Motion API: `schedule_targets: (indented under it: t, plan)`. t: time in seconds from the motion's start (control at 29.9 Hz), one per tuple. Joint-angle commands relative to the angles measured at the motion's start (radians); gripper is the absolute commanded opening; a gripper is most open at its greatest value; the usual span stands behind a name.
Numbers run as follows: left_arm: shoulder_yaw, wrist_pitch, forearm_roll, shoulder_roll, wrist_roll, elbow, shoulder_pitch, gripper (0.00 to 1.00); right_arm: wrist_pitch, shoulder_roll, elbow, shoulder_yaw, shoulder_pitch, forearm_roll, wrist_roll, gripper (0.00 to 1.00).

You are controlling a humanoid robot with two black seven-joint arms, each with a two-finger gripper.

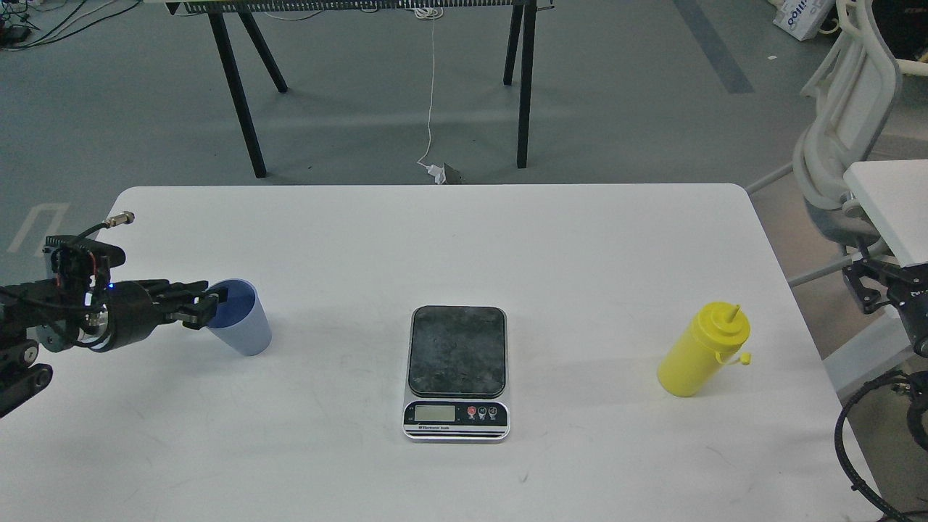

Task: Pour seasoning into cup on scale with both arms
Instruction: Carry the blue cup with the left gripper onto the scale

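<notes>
Nearest me, the flat glossy-plated scale sits mid-table. Left of it, my left gripper pinches the ribbed light-blue cup's rim. Right of it stands the yellow cylindrical seasoning; my right gripper is visible at the right edge.

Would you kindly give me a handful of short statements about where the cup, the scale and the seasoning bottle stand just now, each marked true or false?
1. The cup stands on the scale. False: it is on the table, to the left of the scale.
2. The left gripper is at the cup's rim. True.
3. The scale's weighing plate is bare. True.
4. The seasoning bottle lies on its side. False: it stands upright, right of the scale.
5. The right gripper is holding the seasoning bottle. False: nothing touches the bottle, and the right gripper is in view at the right edge, away from it.
</notes>
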Motion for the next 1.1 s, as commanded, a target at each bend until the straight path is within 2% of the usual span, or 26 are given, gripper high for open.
schedule_targets:
  t: [0.0, 0.17, 0.33, 0.47, 0.57, 0.7, 0.8, 0.9, 1.07]
  plan:
    - [-0.005, 0.001, -0.006, -0.001, -0.02, -0.013, -0.019, 0.04, 0.0, 0.0, 0.0, 0.001, 0.0, 0.0, 0.0, 1.0]
    - [-0.005, -0.03, -0.011, 0.008, -0.025, -0.119, -0.122, 0.04, 0.0, -0.005, -0.003, 0.001, 0.0, 0.0, 0.0, 1.0]
    - [-0.007, -0.183, -0.008, -0.003, 0.001, -0.277, -0.3, 0.04, 0.0, -0.014, -0.003, 0.004, -0.006, 0.0, 0.0, 1.0]
    - [-0.005, -0.287, 0.006, -0.114, 0.104, -0.357, -0.392, 0.04, 0.0, -0.014, -0.003, 0.016, -0.02, 0.0, 0.0, 1.0]
    - [0.003, -0.332, 0.043, -0.254, 0.153, -0.363, -0.418, 0.04, 0.0, -0.015, -0.003, 0.036, -0.035, 0.0, 0.0, 1.0]
    - [0.07, -0.341, 0.15, -0.383, 0.17, -0.339, -0.424, 0.05, 0.0, -0.023, -0.003, 0.061, -0.049, 0.002, 0.0, 1.0]
    - [0.13, -0.341, 0.173, -0.434, 0.17, -0.32, -0.411, 0.06, 0.0, -0.032, -0.003, 0.065, -0.052, 0.002, 0.0, 1.0]
    - [0.177, -0.34, 0.173, -0.426, 0.168, -0.32, -0.408, 0.06, 0.0, -0.034, -0.003, 0.071, -0.058, 0.002, 0.0, 1.0]
    - [0.173, -0.34, 0.17, -0.38, 0.168, -0.32, -0.392, 0.06, 0.0, -0.034, 0.0, 0.079, -0.061, 0.002, 0.0, 1.0]
